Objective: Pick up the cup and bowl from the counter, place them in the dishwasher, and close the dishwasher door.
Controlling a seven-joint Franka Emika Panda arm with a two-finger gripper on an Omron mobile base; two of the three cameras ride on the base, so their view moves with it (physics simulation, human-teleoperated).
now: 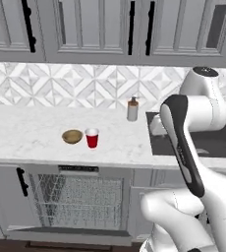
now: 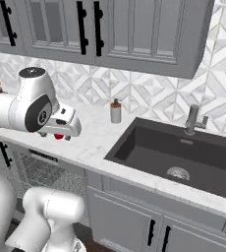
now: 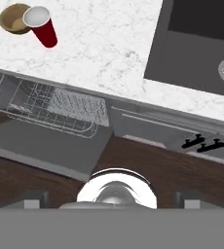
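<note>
The red cup [image 1: 92, 138] stands upright on the white marble counter [image 1: 31, 133], close to the tan-brown bowl [image 1: 72, 136] on its left. In the hand view the cup [image 3: 42, 26] and bowl [image 3: 14, 18] sit at the top left. Below them the dishwasher [image 1: 78, 197] is open, with its wire rack [image 3: 50, 109] showing and its door [image 3: 50, 146] folded down flat. My gripper [image 3: 112, 200] is open and holds nothing. It hangs high above the floor in front of the counter, to the right of the cup and bowl, and its hand [image 2: 61, 124] partly hides the cup [image 2: 59, 137].
A grey soap dispenser [image 1: 132, 109] stands at the back of the counter beside the dark sink [image 2: 179, 157] with its faucet [image 2: 193, 119]. Upper cabinets hang above. Grey cabinet doors with black handles [image 3: 201, 143] are right of the dishwasher.
</note>
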